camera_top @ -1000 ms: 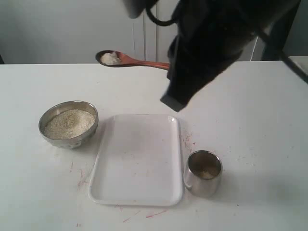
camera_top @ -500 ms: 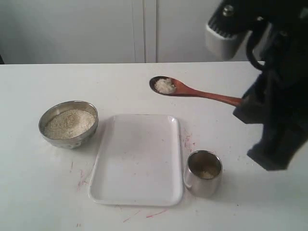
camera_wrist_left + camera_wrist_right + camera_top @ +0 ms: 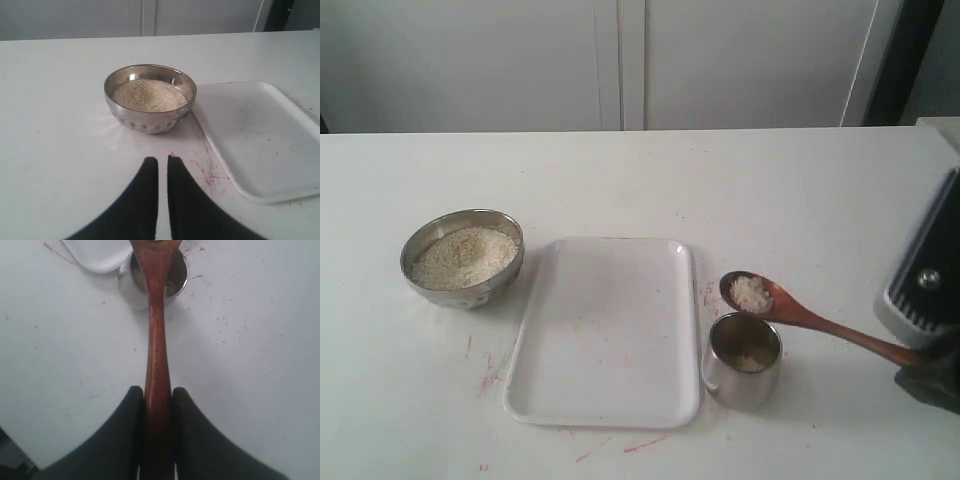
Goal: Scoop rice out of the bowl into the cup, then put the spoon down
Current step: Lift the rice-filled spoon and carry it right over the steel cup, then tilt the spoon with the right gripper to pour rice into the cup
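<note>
The steel bowl (image 3: 463, 256) (image 3: 150, 97) holds a heap of rice (image 3: 465, 255) (image 3: 149, 95) at the left of the table. A small steel cup (image 3: 743, 359) (image 3: 156, 277) stands right of the tray, with a few grains inside. My right gripper (image 3: 158, 392) is shut on the handle of the reddish-brown spoon (image 3: 820, 322) (image 3: 157, 350). The spoon's bowl carries a small load of rice (image 3: 751, 293) and hovers just above the cup's far rim. In the exterior view that gripper (image 3: 926, 357) sits at the right edge. My left gripper (image 3: 162, 161) is slightly open and empty, near the bowl.
A white rectangular tray (image 3: 605, 330) (image 3: 260, 135) lies between bowl and cup. Red marks (image 3: 710, 292) stain the white table around the tray. White cabinet doors stand behind the table.
The right arm has swung from high behind the tray down to the right. The loaded spoon has come down with it to just over the cup. Bowl, tray and cup stayed put.
</note>
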Action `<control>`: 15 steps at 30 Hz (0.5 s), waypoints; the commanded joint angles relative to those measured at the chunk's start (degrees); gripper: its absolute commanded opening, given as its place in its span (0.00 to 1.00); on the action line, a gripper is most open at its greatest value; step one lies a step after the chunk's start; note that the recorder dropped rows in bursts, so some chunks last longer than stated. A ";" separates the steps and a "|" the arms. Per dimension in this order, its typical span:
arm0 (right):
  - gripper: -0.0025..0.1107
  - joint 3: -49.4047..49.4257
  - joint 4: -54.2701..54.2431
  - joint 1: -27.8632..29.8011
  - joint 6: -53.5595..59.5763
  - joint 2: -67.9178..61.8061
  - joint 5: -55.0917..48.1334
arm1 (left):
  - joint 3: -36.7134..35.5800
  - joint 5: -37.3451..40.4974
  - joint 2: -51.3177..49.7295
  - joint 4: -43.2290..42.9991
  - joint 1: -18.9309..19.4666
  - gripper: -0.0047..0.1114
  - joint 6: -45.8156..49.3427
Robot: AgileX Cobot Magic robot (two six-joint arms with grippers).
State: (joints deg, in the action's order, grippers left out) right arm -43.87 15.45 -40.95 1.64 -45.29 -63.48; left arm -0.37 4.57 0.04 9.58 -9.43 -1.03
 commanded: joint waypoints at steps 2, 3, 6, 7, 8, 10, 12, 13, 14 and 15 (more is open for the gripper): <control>0.02 6.97 1.20 0.50 -1.97 2.91 5.05 | 0.37 -0.19 -0.04 0.55 -0.38 0.16 -0.03; 0.02 8.09 1.35 0.50 -1.97 3.02 5.65 | 0.37 -0.19 -0.04 0.55 -0.38 0.16 -0.03; 0.02 10.85 2.48 0.50 -2.95 3.02 8.84 | 0.37 -0.19 -0.04 0.55 -0.38 0.16 -0.03; 0.02 11.84 3.06 0.50 -4.12 3.02 10.71 | 0.37 -0.19 -0.04 0.55 -0.38 0.16 -0.03; 0.02 12.30 3.61 0.50 -4.93 3.02 11.70 | 0.37 -0.19 -0.04 0.55 -0.38 0.16 -0.03; 0.02 12.68 5.33 0.50 -6.96 3.02 12.28 | 0.37 -0.19 -0.04 0.55 -0.38 0.16 -0.03; 0.02 12.68 6.56 0.50 -7.51 3.02 12.16 | 0.37 -0.19 -0.04 0.55 -0.38 0.16 -0.03; 0.02 12.68 7.84 0.50 -8.24 3.02 11.94 | 0.37 -0.19 -0.04 0.55 -0.38 0.16 -0.03; 0.02 12.68 8.58 0.50 -8.36 3.02 11.78 | 0.37 -0.19 -0.04 0.55 -0.38 0.16 -0.03; 0.02 12.68 9.87 0.50 -9.37 3.02 11.20 | 0.37 -0.19 -0.04 0.55 -0.38 0.16 -0.03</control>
State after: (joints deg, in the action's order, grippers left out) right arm -31.44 23.06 -40.95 -6.16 -42.72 -51.96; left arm -0.37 4.57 0.04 9.58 -9.43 -1.03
